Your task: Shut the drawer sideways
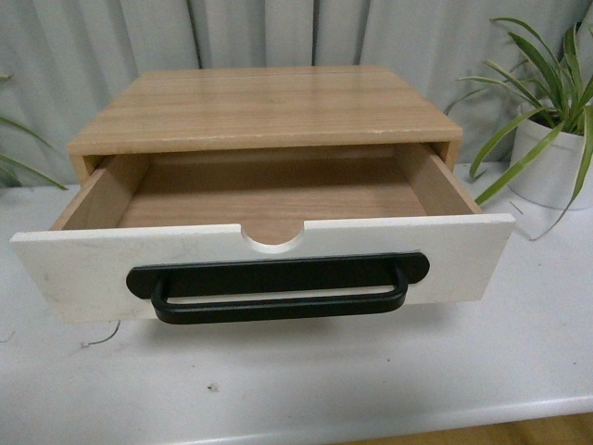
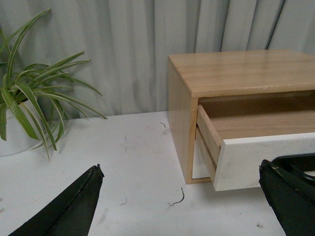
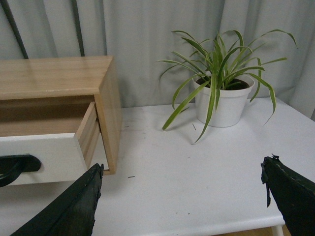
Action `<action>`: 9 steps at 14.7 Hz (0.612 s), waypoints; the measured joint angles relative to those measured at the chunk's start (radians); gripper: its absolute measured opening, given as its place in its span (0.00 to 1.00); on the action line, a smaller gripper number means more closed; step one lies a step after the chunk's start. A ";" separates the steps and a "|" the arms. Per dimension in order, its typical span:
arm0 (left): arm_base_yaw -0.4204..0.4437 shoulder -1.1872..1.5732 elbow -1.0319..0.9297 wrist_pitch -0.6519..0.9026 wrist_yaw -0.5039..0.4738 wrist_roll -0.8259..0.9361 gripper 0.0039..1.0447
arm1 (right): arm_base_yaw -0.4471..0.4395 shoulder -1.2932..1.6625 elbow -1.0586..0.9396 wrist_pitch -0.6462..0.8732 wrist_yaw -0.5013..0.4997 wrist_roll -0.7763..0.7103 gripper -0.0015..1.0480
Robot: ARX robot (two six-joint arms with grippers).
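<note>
Left plant [image 2: 29, 93]: striped green leaves in a white pot, far left on the table [image 1: 371, 371], well apart from the cabinet.
Left tool [image 2: 179, 169]: released; dark fingers [image 2: 74, 206] spread wide above the table, left of the cabinet and apart from the drawer.
Cabinet [image 1: 264, 107]: light wood box at the table's centre, grey curtain [image 1: 278, 32] behind.
Drawer [image 1: 273, 195]: in the cabinet's top slot, pulled out toward the near side; wood sides and floor exposed, white front panel with a half-round notch in its top edge.
Handle [image 1: 278, 289]: long black bar across the front panel.
Right tool [image 3: 182, 166]: released; fingers [image 3: 290, 196] spread wide above the table, right of the drawer, apart from it.
Right plant [image 1: 547, 102]: green leaves in a white pot [image 1: 551, 167], far right, near the cabinet's right side.
</note>
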 joint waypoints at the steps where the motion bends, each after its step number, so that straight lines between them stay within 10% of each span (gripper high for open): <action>1: 0.000 0.000 0.000 0.000 0.000 0.000 0.94 | 0.000 0.000 0.000 0.000 0.000 0.000 0.94; 9: 0.000 0.000 0.000 0.000 0.000 0.000 0.94 | 0.000 0.000 0.000 0.000 0.000 0.000 0.94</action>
